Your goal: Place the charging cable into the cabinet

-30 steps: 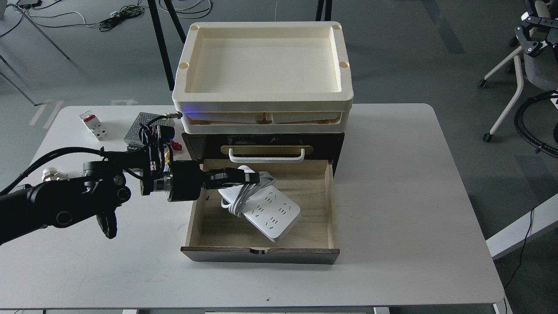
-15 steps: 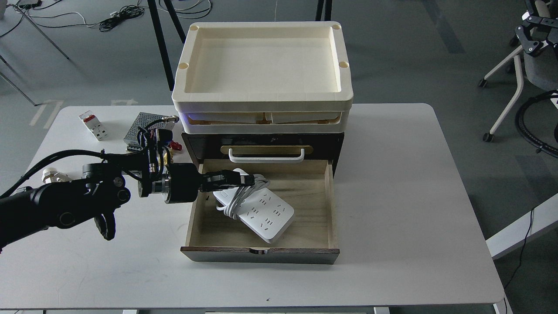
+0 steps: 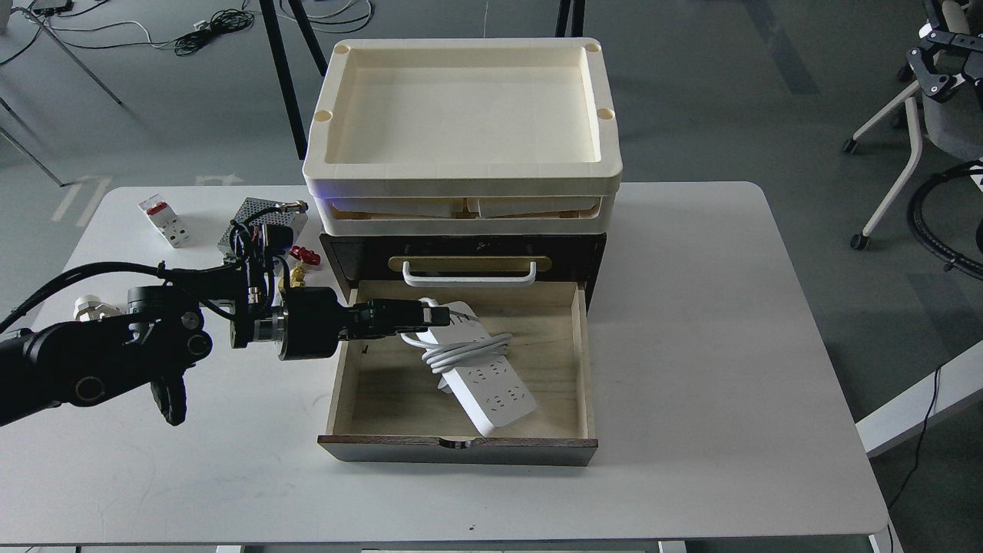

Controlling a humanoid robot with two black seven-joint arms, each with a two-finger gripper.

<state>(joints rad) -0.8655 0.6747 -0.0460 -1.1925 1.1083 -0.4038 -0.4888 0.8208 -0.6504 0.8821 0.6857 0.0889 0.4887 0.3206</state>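
Note:
The charging cable [image 3: 491, 384], a white power strip with a white cord [image 3: 465, 352] looped around its middle, lies slanted on the floor of the open plywood drawer [image 3: 461, 448]. The drawer is pulled out of the dark brown cabinet [image 3: 349, 257], below a second drawer with a white handle [image 3: 468, 273]. My left gripper [image 3: 438, 315] reaches in from the left over the drawer's back left corner. Its tips are at the strip's far end, and it appears open and no longer carries the strip. My right gripper is out of view.
Two stacked cream plastic trays [image 3: 461, 173] sit on top of the cabinet. A perforated metal box [image 3: 257, 213], a small white and red device [image 3: 163, 220] and a red part [image 3: 303, 253] lie on the table at the back left, behind my left arm.
The power strip was held tilted above the drawer; it has dropped, turned steeper and now lies on the drawer floor. My left arm has drawn back slightly to the left.

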